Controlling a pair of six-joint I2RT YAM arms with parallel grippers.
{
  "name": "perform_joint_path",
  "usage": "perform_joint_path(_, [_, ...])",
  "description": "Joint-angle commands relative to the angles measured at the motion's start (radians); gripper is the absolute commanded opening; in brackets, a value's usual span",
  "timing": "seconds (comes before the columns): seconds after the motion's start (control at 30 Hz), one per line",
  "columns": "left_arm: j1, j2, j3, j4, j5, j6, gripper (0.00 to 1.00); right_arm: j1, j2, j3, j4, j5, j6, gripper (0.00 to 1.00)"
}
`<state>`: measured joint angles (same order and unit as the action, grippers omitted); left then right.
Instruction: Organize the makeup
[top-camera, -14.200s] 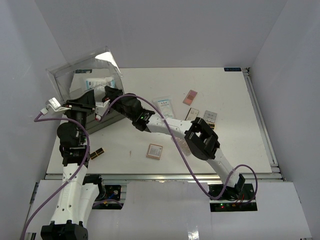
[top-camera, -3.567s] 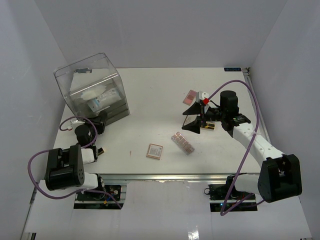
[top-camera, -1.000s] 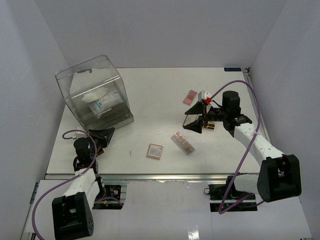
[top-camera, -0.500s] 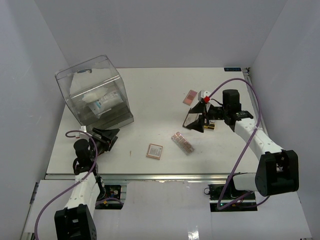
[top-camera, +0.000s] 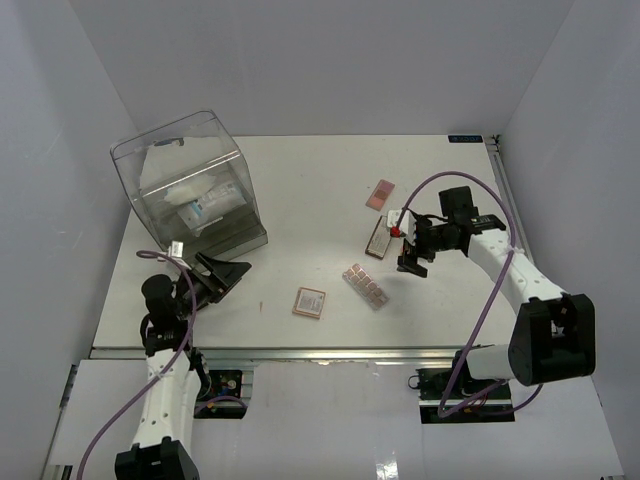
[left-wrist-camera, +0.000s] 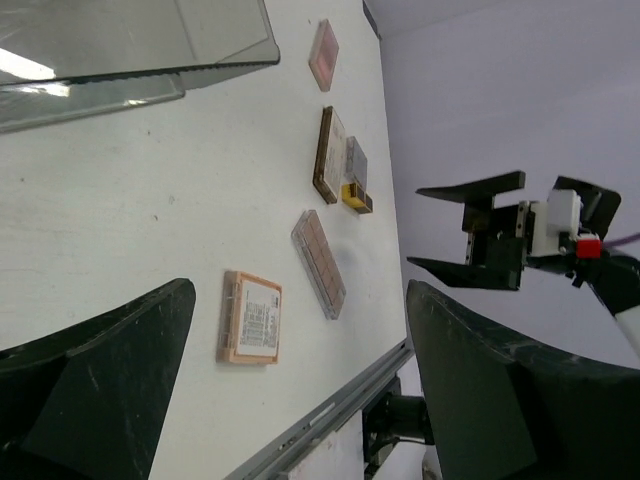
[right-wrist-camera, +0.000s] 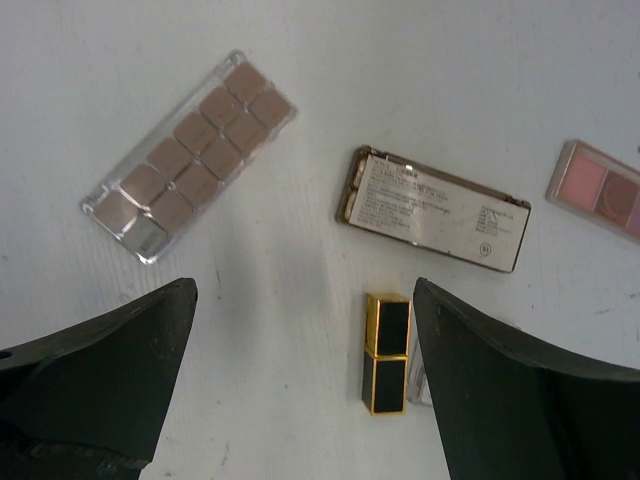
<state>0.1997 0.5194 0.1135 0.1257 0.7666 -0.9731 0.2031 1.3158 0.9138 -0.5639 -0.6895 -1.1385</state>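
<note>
Clear hard-plastic box (top-camera: 190, 190) stands far left on the white counter (top-camera: 300, 170), printed sachets (top-camera: 205, 208) inside. The left gripper (top-camera: 232, 275) gapes wide, empty. Rightward lie a square peach compact (top-camera: 310, 301), a glossy multi-pan strip (top-camera: 365, 286), a brown rectangular palette (top-camera: 378, 238) and a black-gold bar (right-wrist-camera: 386, 353) (all flat), near the right gripper (top-camera: 409, 252), which is spread wide and empty.

1 clear plastic box (top-camera: 186, 188) on white table (top-camera: 320, 190).
</note>
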Motion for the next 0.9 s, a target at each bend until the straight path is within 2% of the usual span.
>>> perform_joint_path(0.0, [-0.002,-0.019,0.098,-0.096,0.098,0.074,0.98,-0.003,0.114,0.134,-0.142,0.241,-0.143,0.96])
perform_joint_path(0.1, [-0.002,-0.018,0.207,-0.189,0.117,0.158,0.98,-0.002,0.214,0.187,-0.146,0.332,-0.098,0.99])
perform_joint_path(0.23, [-0.002,-0.002,0.342,-0.3,0.152,0.299,0.98,-0.001,0.304,0.221,-0.124,0.379,-0.084,1.0])
perform_joint_path(0.33, [-0.003,0.007,0.438,-0.389,0.142,0.395,0.98,0.001,0.342,0.235,-0.099,0.406,-0.079,0.95])
perform_joint_path(0.43, [-0.011,-0.007,0.445,-0.416,0.101,0.443,0.98,0.004,0.37,0.253,-0.079,0.411,-0.083,0.94])
perform_joint_path(0.67, [-0.019,-0.071,0.372,-0.408,0.052,0.447,0.98,0.018,0.446,0.277,-0.079,0.418,-0.09,0.86])
perform_joint_path(0.87, [-0.027,-0.083,0.365,-0.394,0.045,0.444,0.98,0.017,0.475,0.249,-0.063,0.413,-0.078,0.76])
